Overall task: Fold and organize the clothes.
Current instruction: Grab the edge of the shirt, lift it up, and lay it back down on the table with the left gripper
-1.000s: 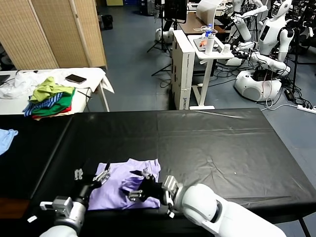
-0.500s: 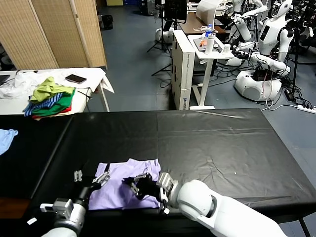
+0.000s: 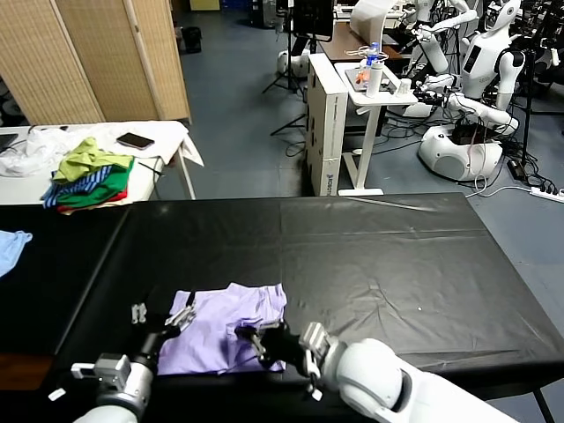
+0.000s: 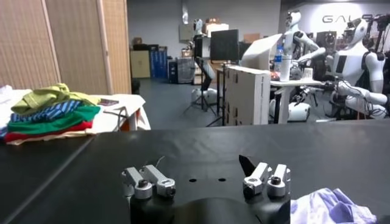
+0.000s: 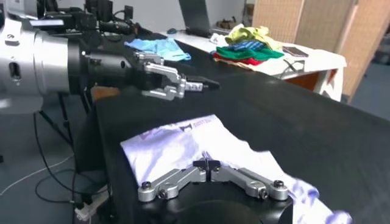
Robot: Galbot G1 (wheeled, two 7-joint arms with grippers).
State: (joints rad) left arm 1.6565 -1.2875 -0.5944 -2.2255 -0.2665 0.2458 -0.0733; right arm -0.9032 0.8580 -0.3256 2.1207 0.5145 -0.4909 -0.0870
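The pale lavender T-shirt point(image 3: 211, 326) lies crumpled near the front edge of the black table point(image 3: 379, 256). My right gripper point(image 3: 256, 338) is above the shirt's front right part. Its fingertips meet over the fabric, and a thin fold seems pinched between them point(image 5: 208, 165). My left gripper point(image 3: 161, 314) hovers at the shirt's left edge, open, with nothing between its fingers point(image 4: 149, 181). The left wrist view catches only a corner of the T-shirt point(image 4: 329, 207) beside the left gripper point(image 4: 207, 182). In the right wrist view the T-shirt point(image 5: 177, 143) spreads beyond the jaws, with the left gripper point(image 5: 177, 82) farther off.
A pile of green, yellow, striped and red garments point(image 3: 88, 172) and a phone point(image 3: 135, 140) sit on a white table at the back left. A light blue garment point(image 3: 11, 247) lies at the far left. Other robots and a white cart point(image 3: 370, 97) stand behind.
My right gripper has shut on the shirt's fabric and shifted slightly towards the front right. The left gripper has stayed open in place.
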